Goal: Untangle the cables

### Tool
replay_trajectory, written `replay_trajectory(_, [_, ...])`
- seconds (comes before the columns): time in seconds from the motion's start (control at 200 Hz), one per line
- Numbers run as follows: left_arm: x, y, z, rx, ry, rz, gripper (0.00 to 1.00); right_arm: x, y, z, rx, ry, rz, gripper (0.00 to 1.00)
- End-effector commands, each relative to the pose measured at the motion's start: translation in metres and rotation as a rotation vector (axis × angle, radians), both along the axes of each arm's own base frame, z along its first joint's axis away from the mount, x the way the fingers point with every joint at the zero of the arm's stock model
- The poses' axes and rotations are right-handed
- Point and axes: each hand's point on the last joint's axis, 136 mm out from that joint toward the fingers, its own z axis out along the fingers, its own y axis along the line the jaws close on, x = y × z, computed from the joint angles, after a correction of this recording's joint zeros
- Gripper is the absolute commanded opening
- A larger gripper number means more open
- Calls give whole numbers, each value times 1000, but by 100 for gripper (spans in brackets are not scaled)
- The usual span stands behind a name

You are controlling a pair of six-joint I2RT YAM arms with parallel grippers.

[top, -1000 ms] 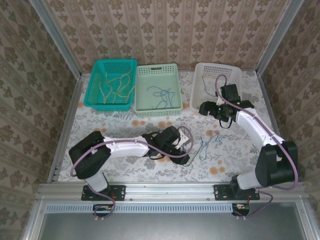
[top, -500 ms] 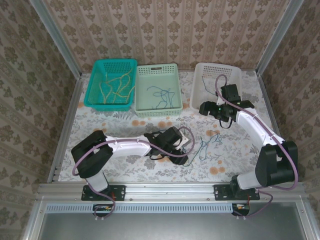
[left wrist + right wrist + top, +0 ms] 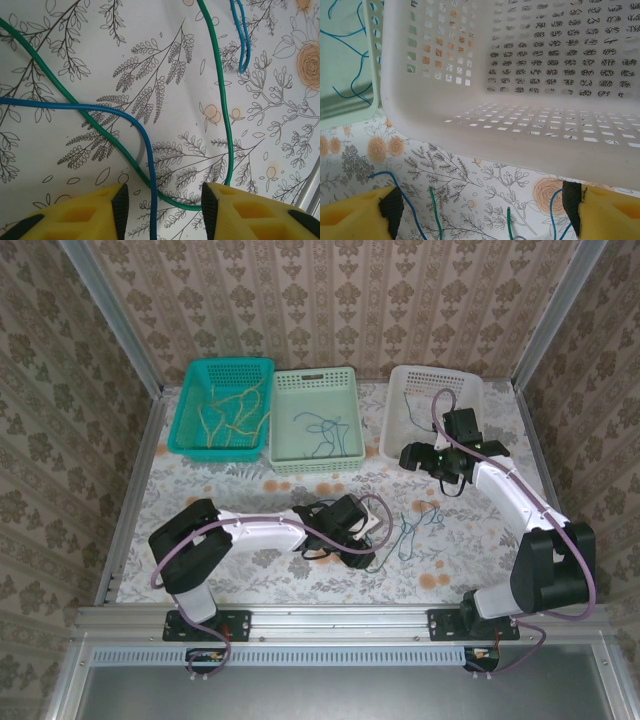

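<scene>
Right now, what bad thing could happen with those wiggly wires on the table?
1. The blue cable and the green cable both run between the fingers of the left gripper. Closing there might pinch both and keep them tangled.
2. The two cross farther out, so lifting one could drag the other along.
3. The right gripper, jaws wide, is close to the white basket. Moving forward might bump it.
</scene>
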Motion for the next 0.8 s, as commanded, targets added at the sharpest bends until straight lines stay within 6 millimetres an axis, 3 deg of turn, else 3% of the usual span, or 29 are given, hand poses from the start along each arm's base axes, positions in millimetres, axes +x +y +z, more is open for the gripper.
replay_trajectory(0.0, [1,-1,-2,26,-14,-19,41,-3,1,6,35,-11,-13,87])
replay_trajectory(0.075, [1,-2,-2,28,-13,-23,36,-5,0,15,40,-38,-16,87])
replay_trajectory(0.25, [1,-3,-4,30,-12,-27,24,-6,-2,16,40,-42,-26,88])
replay_trajectory(0.445, [5,-8,12,-11,-52,-32,8,-8,-3,16,38,-42,-28,89])
replay_trajectory(0.595, [7,-11,42,-84,-93,-33,2,-13,-3,15,39,-45,-19,90])
replay_trajectory(0.795, [18,-9,107,-288,-141,23,0,-34,-2,18,48,-70,-7,91])
